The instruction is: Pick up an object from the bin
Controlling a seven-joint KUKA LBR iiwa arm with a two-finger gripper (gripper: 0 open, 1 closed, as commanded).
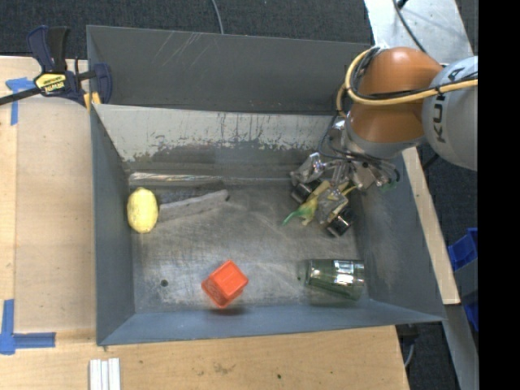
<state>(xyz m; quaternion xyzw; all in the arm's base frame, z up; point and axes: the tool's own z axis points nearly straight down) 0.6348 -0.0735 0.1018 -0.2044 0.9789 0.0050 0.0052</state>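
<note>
A grey bin (114, 218) seen from above. The gripper (321, 205) is low at the right rear, with a small green-yellow thing (299, 214) just beside it. A yellow ball (142, 210) lies at the left, an orange cube (224, 283) at the front, and a green jar (334, 279) at the front right.

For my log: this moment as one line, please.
claw: right of bin, at green-yellow thing | orange block, yellow ball, green jar: apart

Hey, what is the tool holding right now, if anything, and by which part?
A thin green and yellow strip sits between the fingers of the tool, gripped near its yellow end; its green tip pokes out to the left.
</note>
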